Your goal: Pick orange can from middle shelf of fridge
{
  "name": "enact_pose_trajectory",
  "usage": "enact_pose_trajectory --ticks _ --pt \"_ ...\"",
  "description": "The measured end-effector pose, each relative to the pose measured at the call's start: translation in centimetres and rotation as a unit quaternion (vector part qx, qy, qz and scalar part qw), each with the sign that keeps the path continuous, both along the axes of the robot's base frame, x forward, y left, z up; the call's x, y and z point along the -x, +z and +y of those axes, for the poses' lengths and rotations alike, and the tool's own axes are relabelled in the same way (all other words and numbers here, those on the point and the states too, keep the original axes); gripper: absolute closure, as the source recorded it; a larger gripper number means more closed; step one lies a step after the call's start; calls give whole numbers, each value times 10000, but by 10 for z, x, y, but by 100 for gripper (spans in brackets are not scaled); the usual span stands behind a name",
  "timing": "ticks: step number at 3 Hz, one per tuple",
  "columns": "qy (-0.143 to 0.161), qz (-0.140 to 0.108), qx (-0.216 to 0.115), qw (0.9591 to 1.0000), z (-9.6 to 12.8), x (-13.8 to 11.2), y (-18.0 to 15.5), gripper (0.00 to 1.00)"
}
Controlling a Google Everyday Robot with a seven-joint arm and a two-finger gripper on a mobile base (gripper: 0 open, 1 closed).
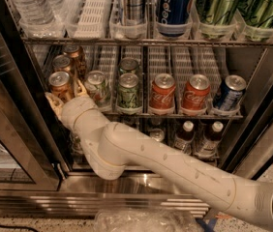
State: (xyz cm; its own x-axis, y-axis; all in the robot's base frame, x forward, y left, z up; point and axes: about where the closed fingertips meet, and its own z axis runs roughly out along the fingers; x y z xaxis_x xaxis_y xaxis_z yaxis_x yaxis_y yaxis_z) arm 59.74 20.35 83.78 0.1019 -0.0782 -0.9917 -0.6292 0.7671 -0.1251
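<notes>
Three orange cans stand in a row in the leftmost lane of the middle shelf of the fridge. The front orange can has a silver top. The second and third stand behind it. My gripper is at the shelf's front left, right at the base of the front orange can. Its tan fingers are spread to either side of the can's lower part, which they hide. The pale arm comes up from the lower right.
On the same shelf stand a pale green-and-white can, two green cans, two red Coca-Cola cans and a blue can. Tall Pepsi and green cans stand above, small bottles below. The dark door frame is close on the left.
</notes>
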Motion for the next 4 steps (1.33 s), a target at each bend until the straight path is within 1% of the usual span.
enact_pose_trajectory --ticks 2,3,4 --pt "0 0 0 10000 0 0 0 88" --pt "1 0 0 10000 0 0 0 100" --pt "28 -18 7 10000 0 0 2 100"
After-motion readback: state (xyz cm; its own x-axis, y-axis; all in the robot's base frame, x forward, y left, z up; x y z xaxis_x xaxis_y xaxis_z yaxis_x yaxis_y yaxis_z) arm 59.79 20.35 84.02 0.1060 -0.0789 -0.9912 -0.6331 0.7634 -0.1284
